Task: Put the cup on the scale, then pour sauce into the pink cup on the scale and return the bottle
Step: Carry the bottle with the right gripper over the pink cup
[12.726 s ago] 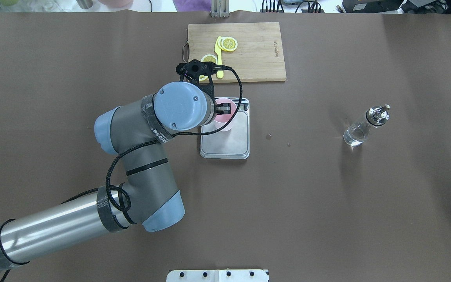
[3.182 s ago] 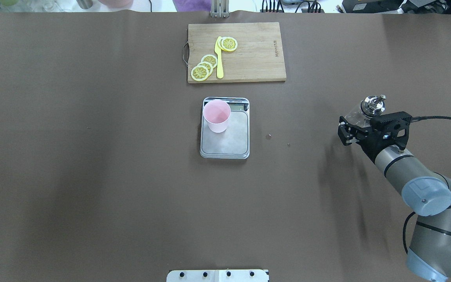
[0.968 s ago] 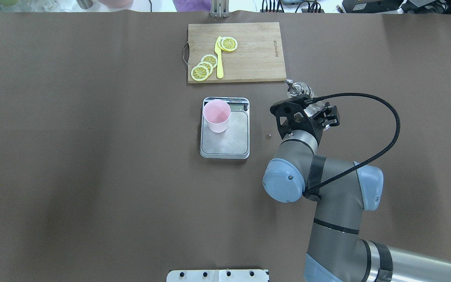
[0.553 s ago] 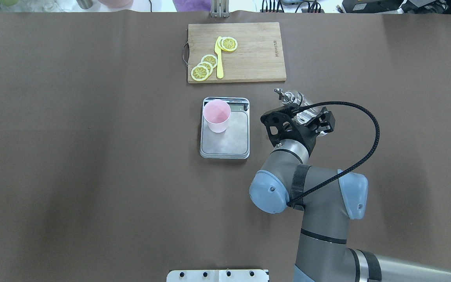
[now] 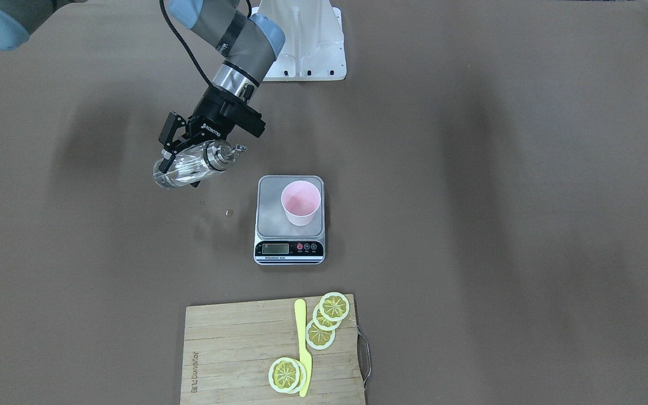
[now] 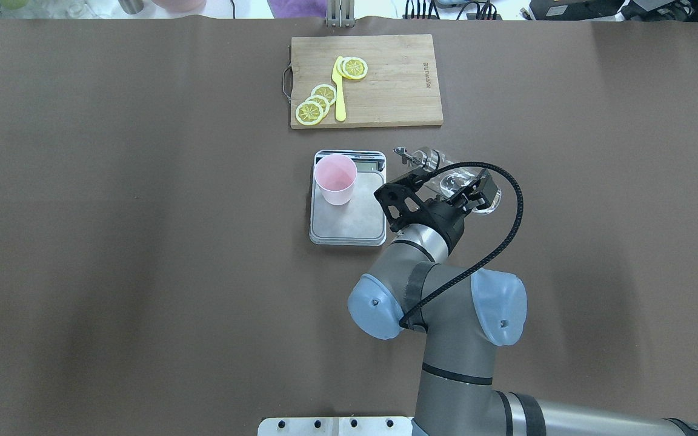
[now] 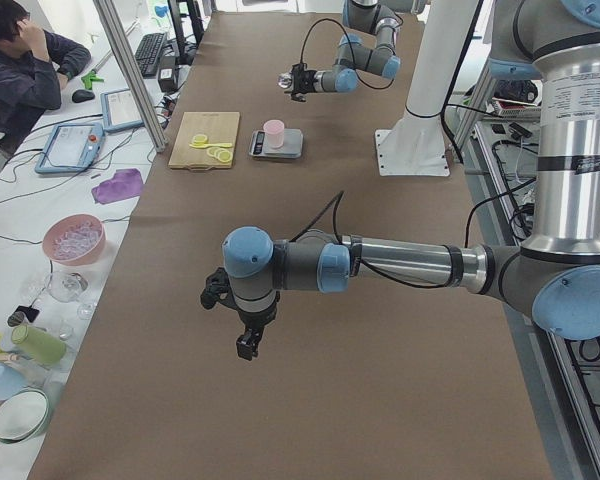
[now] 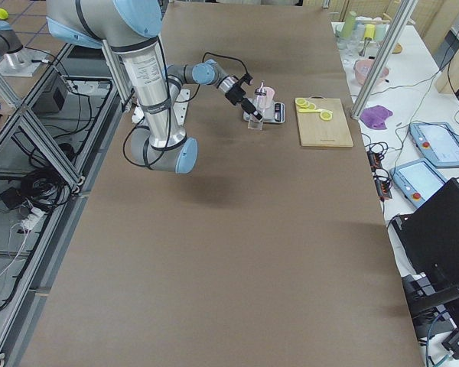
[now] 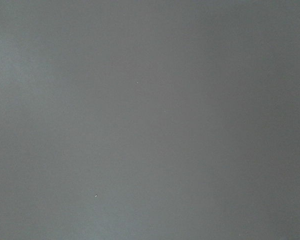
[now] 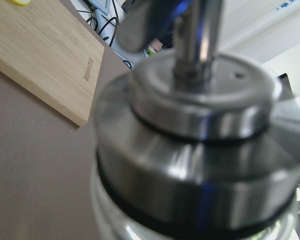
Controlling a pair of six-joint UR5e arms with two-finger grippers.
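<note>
The pink cup [image 6: 337,180] stands upright on the far left part of the scale [image 6: 358,224], also in the front view [image 5: 300,203] on the scale [image 5: 270,211]. My right gripper [image 6: 459,192] is shut on the clear glass bottle [image 6: 453,180] and holds it tilted above the table, right of the scale. Its silver spout [image 6: 402,152] points toward the scale and is short of the cup. Clear sauce [image 5: 175,175] sits in the bottle [image 5: 189,167]. The cap [image 10: 190,150] fills the right wrist view. My left gripper [image 7: 243,342] shows only in the left exterior view, far from the scale; I cannot tell its state.
A wooden cutting board [image 6: 391,91] with lemon slices [image 6: 315,104] and a yellow knife [image 6: 339,91] lies just beyond the scale. A small speck [image 5: 228,212] lies on the brown table between bottle and scale. The left wrist view shows only table surface.
My right arm has carried the bottle leftward toward the scale and tilted it further, spout toward the cup. The cup stays on the scale.
</note>
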